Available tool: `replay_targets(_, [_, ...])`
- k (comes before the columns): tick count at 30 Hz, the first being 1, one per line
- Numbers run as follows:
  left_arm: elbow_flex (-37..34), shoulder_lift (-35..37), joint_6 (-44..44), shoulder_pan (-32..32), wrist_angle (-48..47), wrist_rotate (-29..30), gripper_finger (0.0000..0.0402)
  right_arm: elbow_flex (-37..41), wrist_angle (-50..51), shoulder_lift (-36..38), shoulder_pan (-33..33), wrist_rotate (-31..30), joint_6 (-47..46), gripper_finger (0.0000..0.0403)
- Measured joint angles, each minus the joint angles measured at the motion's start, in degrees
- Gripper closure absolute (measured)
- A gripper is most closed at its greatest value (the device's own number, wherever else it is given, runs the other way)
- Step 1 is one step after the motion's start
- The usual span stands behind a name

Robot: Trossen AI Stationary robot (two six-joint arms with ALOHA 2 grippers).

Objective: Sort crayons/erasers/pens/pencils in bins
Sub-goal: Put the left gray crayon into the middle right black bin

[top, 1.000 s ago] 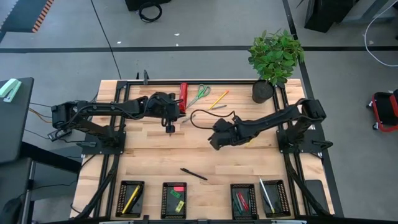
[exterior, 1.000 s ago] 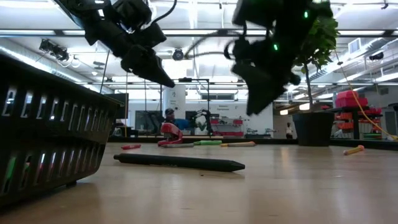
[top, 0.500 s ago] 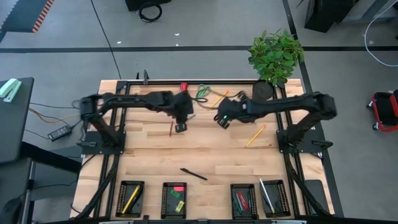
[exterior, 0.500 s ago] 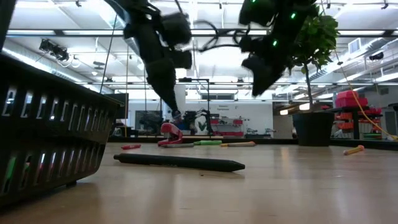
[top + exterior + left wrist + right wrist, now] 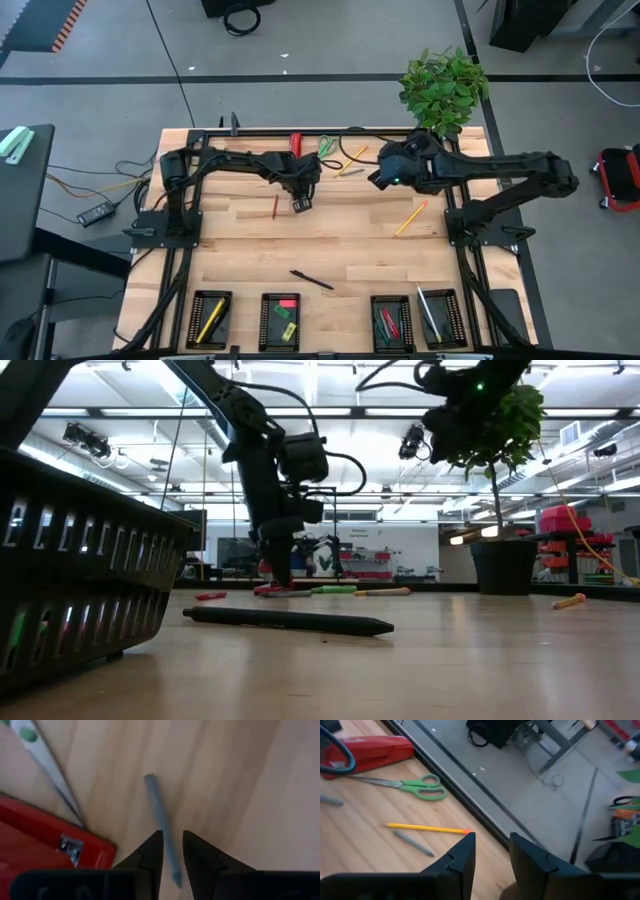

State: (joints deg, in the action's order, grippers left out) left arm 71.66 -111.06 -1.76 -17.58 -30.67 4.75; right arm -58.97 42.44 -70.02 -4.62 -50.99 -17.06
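Grey pen (image 5: pixel 161 824) lies flat on the worktop (image 5: pixel 330 250) just beside the red bar-shaped tool (image 5: pixel 45 835), near the far edge. Left end effector (image 5: pixel 172 852) hangs low over it, fingers spread narrowly to either side of the shaft, not pinching yet; likely lined up that way to close across the barrel. Right end effector (image 5: pixel 490 852) sits higher, fingers apart and empty, facing the yellow pencil (image 5: pixel 427 828), another grey stick (image 5: pixel 414 843) and green scissors (image 5: pixel 415 787). Four bins (image 5: pixel 285 320) wait along the near edge, part filled. Black pen (image 5: pixel 312 279) and red crayon (image 5: pixel 275 206) lie loose mid-worktop.
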Motion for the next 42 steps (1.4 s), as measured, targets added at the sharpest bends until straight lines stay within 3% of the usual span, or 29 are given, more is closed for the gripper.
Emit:
replay_targets(17, [0.0, -0.3, 5.7, -0.2, 3.0, -1.6, 0.0319, 7.6, -0.4, 0.5, -3.1, 0.1, 2.7, 0.0278])
replay_targets(25, [0.2, -4.0, 6.7, 0.0, 4.4, -2.1, 0.0324, 7.0, -0.5, 0.7, -0.4, 0.7, 2.2, 0.0278])
replay_targets(42, [2.0, -3.6, 8.4, 0.4, 2.2, -1.9, 0.0356, 7.0, -0.4, 2.5, 0.4, -0.2, 2.3, 0.0278])
